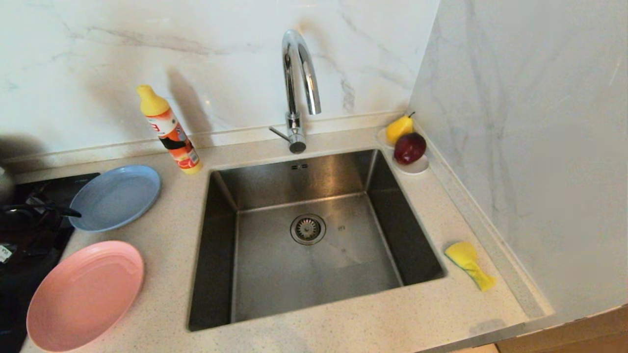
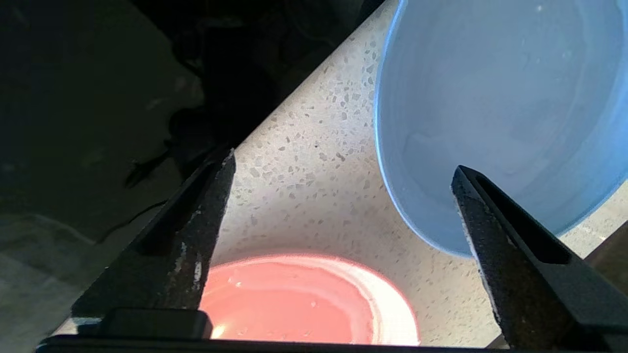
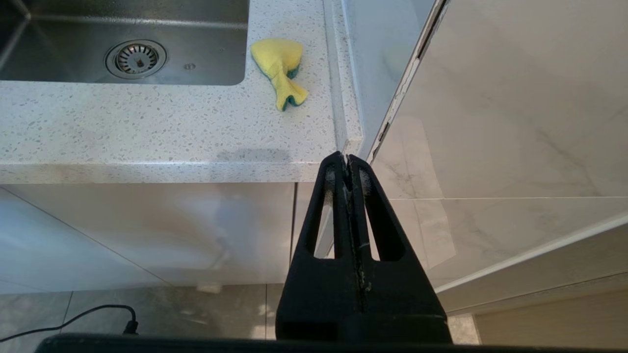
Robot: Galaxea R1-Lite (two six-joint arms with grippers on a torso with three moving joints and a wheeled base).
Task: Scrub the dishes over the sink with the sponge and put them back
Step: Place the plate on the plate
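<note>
The left hand (image 2: 343,166) is held wide open, empty, above the speckled bench (image 2: 304,162) between the round blue-grey plate (image 2: 500,108) and the round pink plate (image 2: 294,299). Both look stiff, light and slick, best pinched at the rim. The right hand (image 3: 349,164) is kept closed above the bench edge.

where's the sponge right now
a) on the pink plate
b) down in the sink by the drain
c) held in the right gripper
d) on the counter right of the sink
d: the sponge lies crumpled on the speckled counter just right of the sink, while the right gripper is shut on nothing, above the counter edge.
</note>
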